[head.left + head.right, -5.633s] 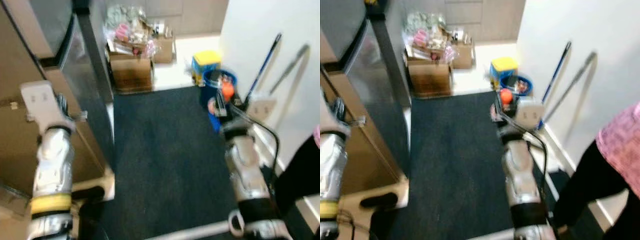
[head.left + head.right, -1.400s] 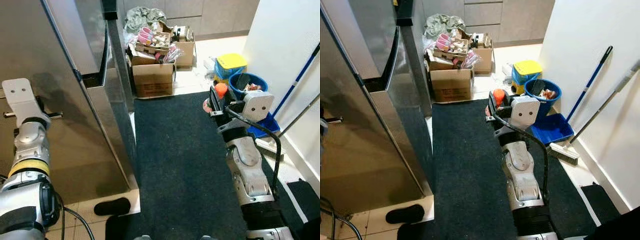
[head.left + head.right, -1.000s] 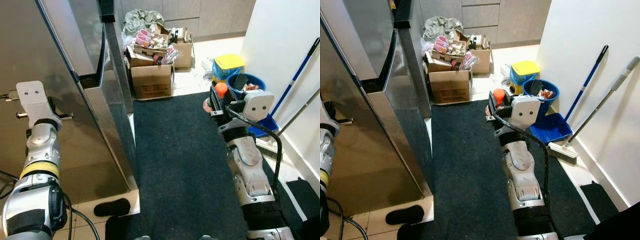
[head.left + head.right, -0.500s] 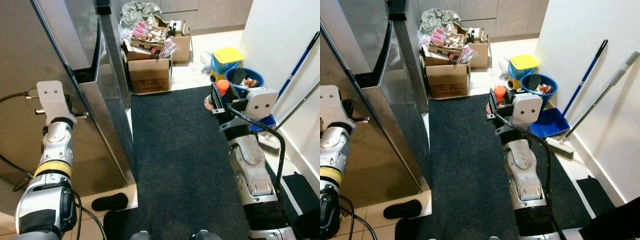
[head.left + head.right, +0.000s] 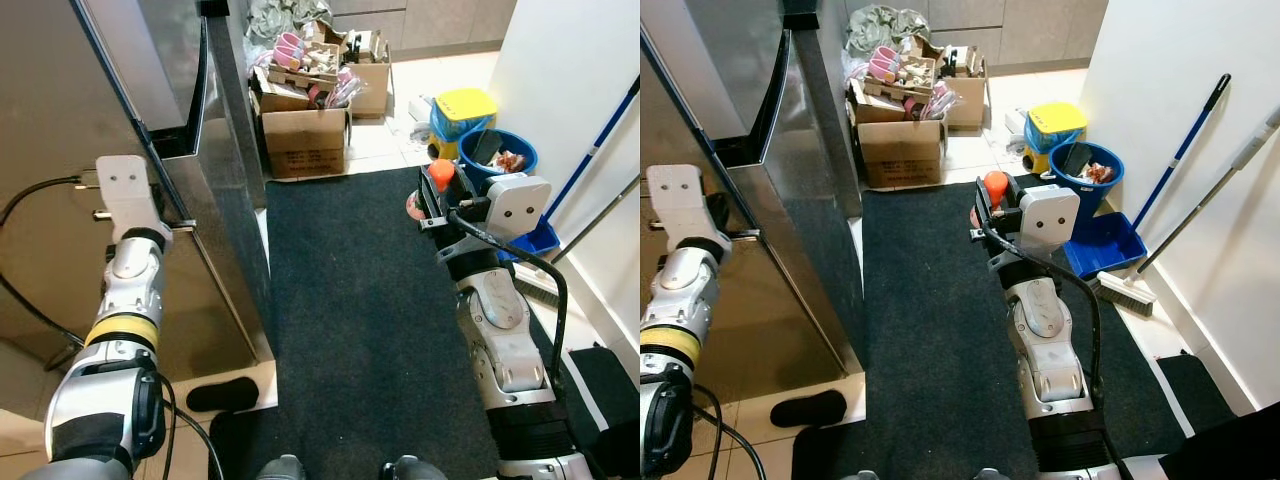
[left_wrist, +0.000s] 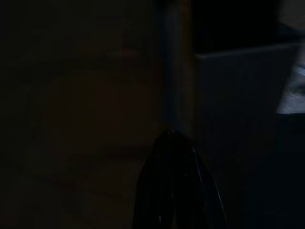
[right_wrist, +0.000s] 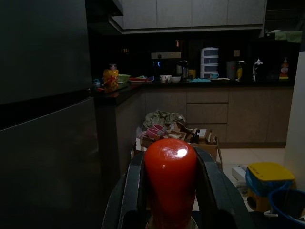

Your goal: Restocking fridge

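Holding red-capped bottle (image 7: pixel 170 179) clamped in right gripper (image 5: pixel 989 212) above dark mat (image 5: pixel 350 330). Left gripper (image 6: pixel 175 179), fingers pressed together, near fridge door (image 5: pixel 110 140) edge. Risk: bottle slipping or knocking door while walking closer.

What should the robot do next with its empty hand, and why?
Probably take hold of the fridge door edge with the left hand and pull it open. The door looks shut, that hand is already raised beside it, and the right hand is clamped on a red-topped bottle waiting to go inside.
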